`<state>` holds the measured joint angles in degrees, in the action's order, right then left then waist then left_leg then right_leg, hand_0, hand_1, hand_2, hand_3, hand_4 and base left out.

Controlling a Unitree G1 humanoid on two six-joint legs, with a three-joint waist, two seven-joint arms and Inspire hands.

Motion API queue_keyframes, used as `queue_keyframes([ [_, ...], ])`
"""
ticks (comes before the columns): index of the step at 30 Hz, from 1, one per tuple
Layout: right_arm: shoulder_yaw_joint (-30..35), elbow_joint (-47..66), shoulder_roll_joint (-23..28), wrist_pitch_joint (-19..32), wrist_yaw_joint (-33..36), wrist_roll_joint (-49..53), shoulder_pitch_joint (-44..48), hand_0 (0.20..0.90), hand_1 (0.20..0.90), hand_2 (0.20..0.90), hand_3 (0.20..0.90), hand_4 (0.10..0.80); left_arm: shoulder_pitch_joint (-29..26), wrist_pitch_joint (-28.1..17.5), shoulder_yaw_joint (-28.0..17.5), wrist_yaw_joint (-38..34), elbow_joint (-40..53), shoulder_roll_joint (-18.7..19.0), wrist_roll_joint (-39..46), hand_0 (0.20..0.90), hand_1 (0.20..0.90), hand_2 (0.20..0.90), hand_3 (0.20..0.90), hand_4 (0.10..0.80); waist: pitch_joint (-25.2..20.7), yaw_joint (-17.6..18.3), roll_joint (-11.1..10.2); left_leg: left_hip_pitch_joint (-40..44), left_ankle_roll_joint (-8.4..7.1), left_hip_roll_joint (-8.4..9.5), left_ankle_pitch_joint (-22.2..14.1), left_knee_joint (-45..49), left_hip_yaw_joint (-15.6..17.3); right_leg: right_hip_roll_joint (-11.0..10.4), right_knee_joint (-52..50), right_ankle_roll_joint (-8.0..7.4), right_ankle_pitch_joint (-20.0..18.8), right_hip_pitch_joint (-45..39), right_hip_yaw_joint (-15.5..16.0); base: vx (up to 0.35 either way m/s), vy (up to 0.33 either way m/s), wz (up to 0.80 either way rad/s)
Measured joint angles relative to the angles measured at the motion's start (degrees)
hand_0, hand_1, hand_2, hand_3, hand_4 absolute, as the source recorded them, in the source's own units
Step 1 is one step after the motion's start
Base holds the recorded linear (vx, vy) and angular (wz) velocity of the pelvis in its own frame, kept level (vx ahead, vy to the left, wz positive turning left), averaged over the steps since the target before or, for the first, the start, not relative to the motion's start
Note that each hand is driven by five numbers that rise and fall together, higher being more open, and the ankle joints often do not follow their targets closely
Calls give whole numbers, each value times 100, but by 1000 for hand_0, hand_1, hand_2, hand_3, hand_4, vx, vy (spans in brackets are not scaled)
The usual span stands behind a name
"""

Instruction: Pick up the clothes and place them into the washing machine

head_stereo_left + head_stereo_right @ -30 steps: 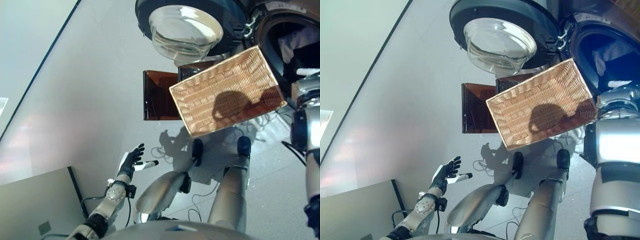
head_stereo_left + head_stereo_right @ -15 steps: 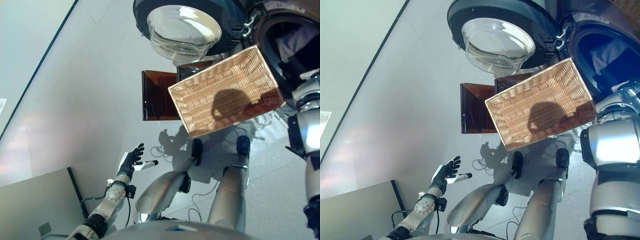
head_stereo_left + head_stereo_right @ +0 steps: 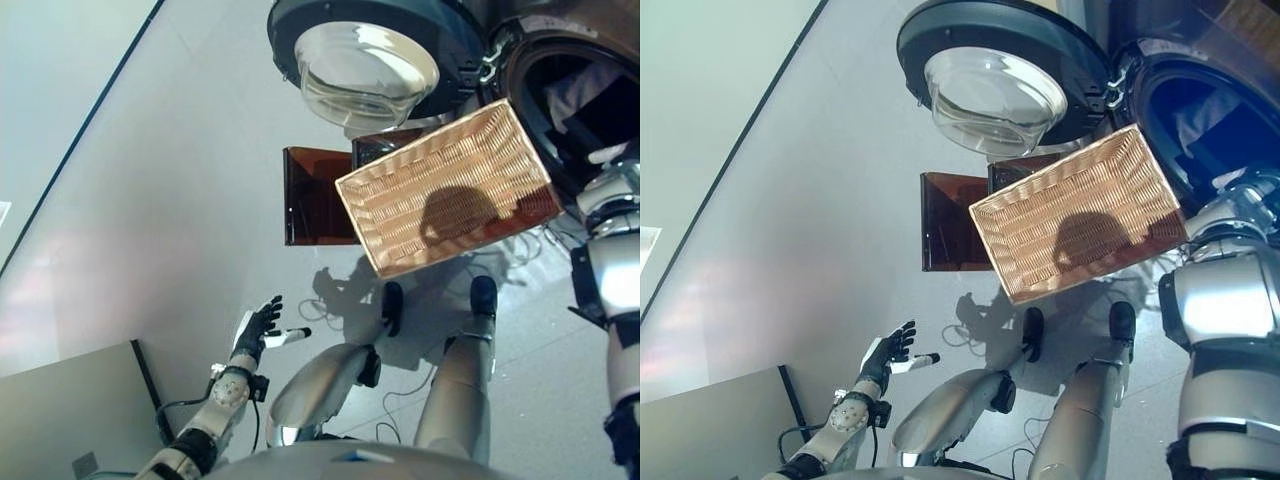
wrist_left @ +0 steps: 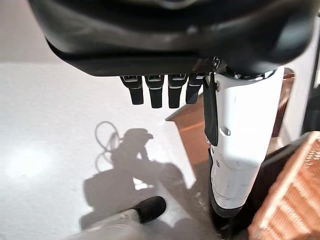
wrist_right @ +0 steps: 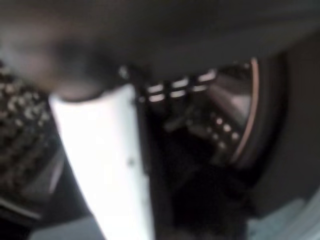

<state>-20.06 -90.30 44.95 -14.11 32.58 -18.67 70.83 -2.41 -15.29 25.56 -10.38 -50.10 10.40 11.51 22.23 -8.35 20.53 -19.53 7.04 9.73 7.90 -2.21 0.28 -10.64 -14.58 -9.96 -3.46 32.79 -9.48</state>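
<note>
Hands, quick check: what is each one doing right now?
Left hand: open, fingers straight, holding nothing, low over the floor.
Right hand: inside the washing machine drum; whether it grips anything cannot be told.

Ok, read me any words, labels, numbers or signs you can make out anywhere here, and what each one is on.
None can be read.
The washing machine and its open door show no print.
The wicker basket and the brown box are plain.
The left hand bears no label.
</note>
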Motion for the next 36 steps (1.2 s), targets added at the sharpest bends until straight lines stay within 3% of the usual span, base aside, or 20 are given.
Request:
queue_keyframes([
  [7,456,412,32,101,2,17,-553,900,900,900,900,800,-30,-4,-119,-123,-175,-117,-115,900,900,900,900,800,5,8,-6,246,-5,-23,-63,6,-24,-5,205,13,-8,-371,84,16,-6,-1],
  [12,923,1093,7,301,13,116,-1445,900,900,900,900,800,-33,0,-299,-212,-243,-220,-258,900,900,900,900,800,12,-4,-16,582,-71,-113,-164,7,-74,44,445,62,4,-857,234,52,-18,-3],
  [23,1138,1075,-271,535,38,122,-2165,900,900,900,900,800,-5,3,-300,-234,-501,-377,-565,900,900,900,900,800,18,-14,-24,1163,-119,-241,-225,5,-84,128,812,176,-1,-1687,413,67,-18,1],
  [28,1168,1089,-495,540,43,116,-2386,900,900,900,900,800,-19,2,-356,-245,-607,-394,-744,900,900,900,900,800,17,0,-23,1437,-212,-330,-295,-18,-94,196,1048,223,-23,-2069,473,67,-14,-1],
  [36,1175,1134,-707,562,42,118,-2516,900,900,900,900,800,-19,78,-478,-342,-679,-439,-876,900,900,900,900,800,34,108,-51,1628,-182,-407,-352,-69,-87,269,1147,257,-45,-2321,546,69,-8,-5],
])
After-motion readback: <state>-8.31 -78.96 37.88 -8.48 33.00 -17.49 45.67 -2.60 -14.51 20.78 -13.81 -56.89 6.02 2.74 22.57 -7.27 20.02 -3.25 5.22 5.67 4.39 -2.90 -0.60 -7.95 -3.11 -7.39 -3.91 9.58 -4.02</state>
